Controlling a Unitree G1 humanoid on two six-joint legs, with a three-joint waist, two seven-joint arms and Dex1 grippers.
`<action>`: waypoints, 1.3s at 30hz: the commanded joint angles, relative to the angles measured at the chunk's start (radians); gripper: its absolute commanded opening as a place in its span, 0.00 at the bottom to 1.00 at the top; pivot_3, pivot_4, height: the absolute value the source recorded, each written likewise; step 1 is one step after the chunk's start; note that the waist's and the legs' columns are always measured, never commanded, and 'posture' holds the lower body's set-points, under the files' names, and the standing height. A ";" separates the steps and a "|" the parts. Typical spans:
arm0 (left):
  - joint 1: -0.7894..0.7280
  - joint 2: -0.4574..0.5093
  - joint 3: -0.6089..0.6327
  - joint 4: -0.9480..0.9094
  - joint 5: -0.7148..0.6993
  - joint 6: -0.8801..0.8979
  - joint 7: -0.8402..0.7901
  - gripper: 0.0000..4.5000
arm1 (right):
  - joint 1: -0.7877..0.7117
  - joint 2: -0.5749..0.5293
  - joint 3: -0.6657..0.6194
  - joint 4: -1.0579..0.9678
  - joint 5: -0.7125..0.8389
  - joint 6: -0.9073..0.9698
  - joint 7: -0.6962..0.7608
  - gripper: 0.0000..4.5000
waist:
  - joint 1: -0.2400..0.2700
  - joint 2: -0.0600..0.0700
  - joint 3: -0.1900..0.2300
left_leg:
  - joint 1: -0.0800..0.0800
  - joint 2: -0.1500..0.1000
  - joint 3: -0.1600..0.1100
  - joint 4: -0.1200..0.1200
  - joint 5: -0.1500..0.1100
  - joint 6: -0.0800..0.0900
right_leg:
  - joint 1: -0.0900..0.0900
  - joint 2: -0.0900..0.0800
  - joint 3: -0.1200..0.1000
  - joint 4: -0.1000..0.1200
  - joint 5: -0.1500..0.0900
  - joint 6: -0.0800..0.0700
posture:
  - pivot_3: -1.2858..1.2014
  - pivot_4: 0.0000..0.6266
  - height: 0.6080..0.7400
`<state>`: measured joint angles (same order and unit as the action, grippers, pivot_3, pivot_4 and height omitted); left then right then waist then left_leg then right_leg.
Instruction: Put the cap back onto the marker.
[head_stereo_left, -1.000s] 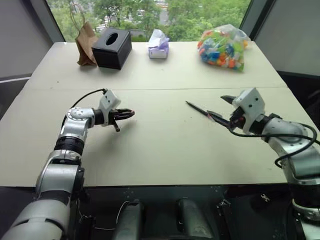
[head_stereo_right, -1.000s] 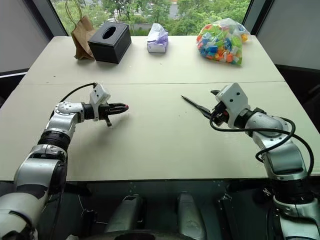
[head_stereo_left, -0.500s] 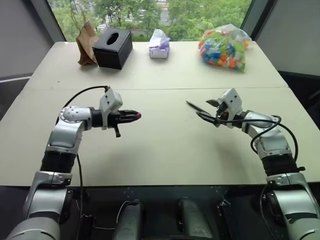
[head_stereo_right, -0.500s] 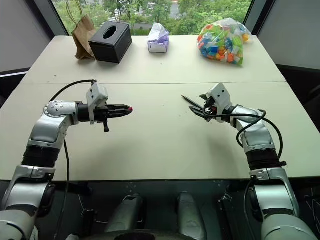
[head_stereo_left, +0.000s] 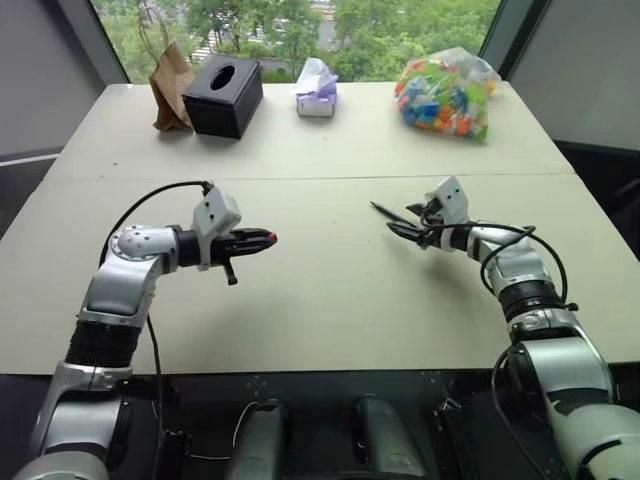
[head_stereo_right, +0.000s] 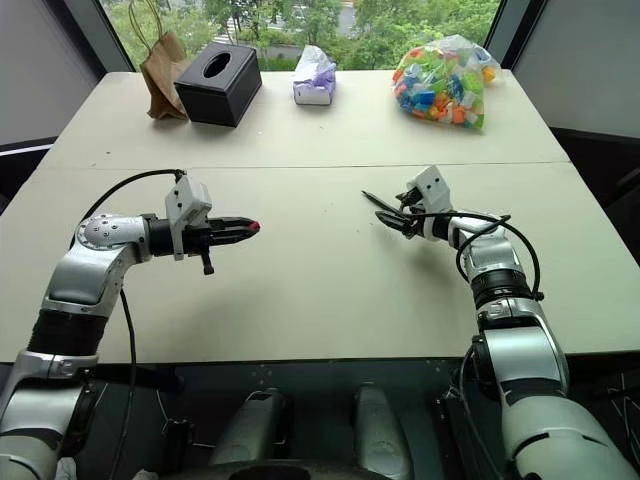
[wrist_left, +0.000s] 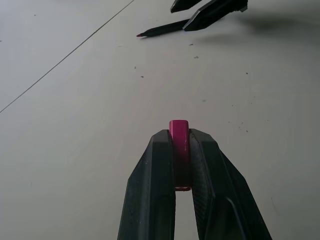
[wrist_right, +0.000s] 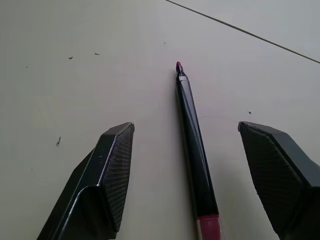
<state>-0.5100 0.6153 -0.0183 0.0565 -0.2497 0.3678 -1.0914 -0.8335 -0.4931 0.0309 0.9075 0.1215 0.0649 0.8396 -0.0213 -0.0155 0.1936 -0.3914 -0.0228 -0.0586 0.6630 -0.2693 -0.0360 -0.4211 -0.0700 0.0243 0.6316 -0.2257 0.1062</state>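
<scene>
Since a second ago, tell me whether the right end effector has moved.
Yes. The right end effector has come forward and down toward the marker, which lies in place on the table; its open fingers now straddle it.

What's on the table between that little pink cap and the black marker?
Nothing: bare table separates the cap in the left end effector from the marker, as the left eye view shows.

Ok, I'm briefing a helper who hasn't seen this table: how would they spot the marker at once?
On the near half of the pale table, look between the open fingers of the right claw. The marker lies flat there: a thin black stick with a magenta tip, unlike the stubby cap pinched in the left claw.
</scene>
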 joint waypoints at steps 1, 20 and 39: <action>0.001 0.015 0.023 -0.052 -0.022 0.005 0.020 0.01 | -0.058 0.006 -0.011 0.069 -0.019 -0.021 -0.002 0.76 | 0.001 0.000 0.000 | 0.000 0.000 0.000 0.000 0.000 0.000 | 0.000 0.000 0.000 0.000 0.000 0.000 | 0.52 0.24 1.00; -0.002 0.016 0.000 -0.040 -0.022 -0.028 0.050 0.00 | -0.079 0.003 0.006 0.139 -0.087 -0.011 0.086 0.02 | -0.001 0.000 0.000 | 0.000 0.000 0.000 0.000 0.000 0.000 | 0.000 0.000 0.000 0.000 0.000 0.000 | 0.52 0.24 1.00; -0.147 -0.066 -0.111 0.185 0.051 -0.383 -0.084 0.00 | 0.111 -0.201 0.150 -0.761 -0.082 0.121 0.385 0.01 | 0.002 0.001 0.001 | -0.001 0.000 0.000 0.000 0.000 0.000 | -0.002 0.001 0.000 0.000 0.000 0.000 | 0.52 0.24 1.00</action>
<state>-0.6299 0.5476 -0.1358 0.2427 -0.2037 0.0251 -1.1625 -0.7192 -0.6868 0.1845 0.2292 0.0047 0.1499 1.2018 -0.0191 -0.0140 0.1942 -0.3926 -0.0225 -0.0582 0.6631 -0.2692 -0.0360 -0.4232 -0.0691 0.0244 0.6320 -0.2255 0.1060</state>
